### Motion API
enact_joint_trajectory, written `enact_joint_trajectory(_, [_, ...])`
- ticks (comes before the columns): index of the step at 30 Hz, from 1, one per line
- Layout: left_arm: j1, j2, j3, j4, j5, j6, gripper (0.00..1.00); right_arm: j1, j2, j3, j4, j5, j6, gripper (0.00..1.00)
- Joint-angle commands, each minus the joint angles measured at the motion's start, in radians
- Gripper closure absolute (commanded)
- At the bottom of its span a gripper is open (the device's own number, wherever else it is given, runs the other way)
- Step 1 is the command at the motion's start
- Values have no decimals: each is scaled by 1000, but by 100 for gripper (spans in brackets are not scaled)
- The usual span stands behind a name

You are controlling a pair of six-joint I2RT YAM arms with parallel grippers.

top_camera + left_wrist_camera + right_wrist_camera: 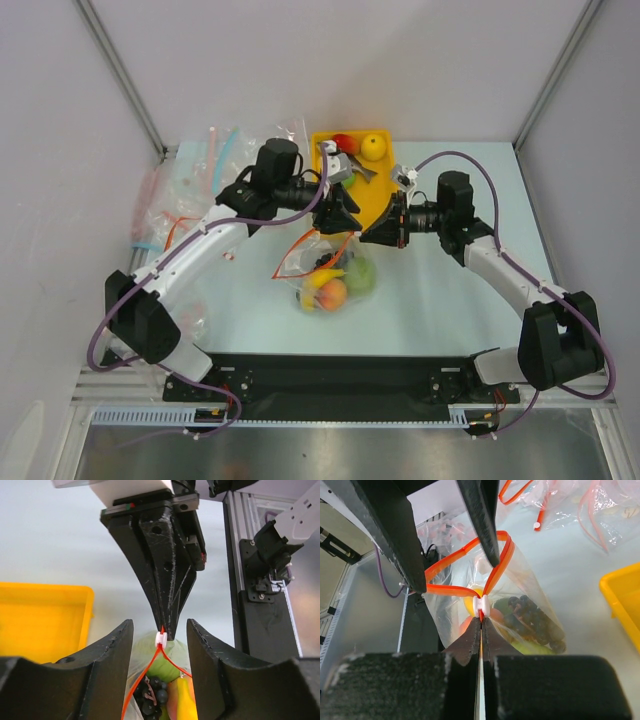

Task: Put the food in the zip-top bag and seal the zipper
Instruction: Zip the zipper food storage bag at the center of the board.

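Note:
The zip-top bag [330, 278] lies mid-table, its mouth lifted, and holds the banana [325, 279], peach [333, 296], round green fruit [360, 277] and black grapes [322, 262]. I cannot pick out the mango. My right gripper [481, 619] is shut on the red zipper [465, 555], right behind its white slider [481, 605]. Beyond the slider the strip spreads into an open loop. My left gripper [160, 625] is open, and the slider [161, 639] sits just beyond its fingertips [115, 665]. The grapes [150, 695] and green fruit [162, 662] show below the slider. In the top view both grippers, left [338, 225] and right [368, 236], meet above the bag.
A yellow tray [385, 195] stands just behind the grippers and holds a red fruit [343, 141], a yellow fruit [373, 146] and a grey item [340, 165]. Other clear pouches [190, 180] lie at the back left. White walls enclose the table.

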Motion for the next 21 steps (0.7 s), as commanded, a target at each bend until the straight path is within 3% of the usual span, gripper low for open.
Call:
enact_joint_trajectory(1, [-20,-14,39,-30,31,89,49,8,-29,47,1,-5,-19,100])
enact_joint_trajectory(10, [-38,3,52,-145,-36,167,57,18,-29,67,-33,-5,-45,100])
enact_joint_trajectory(21, [-52,12,37,-173,-130,196,43,25,-35,85,-88,7,-81,100])
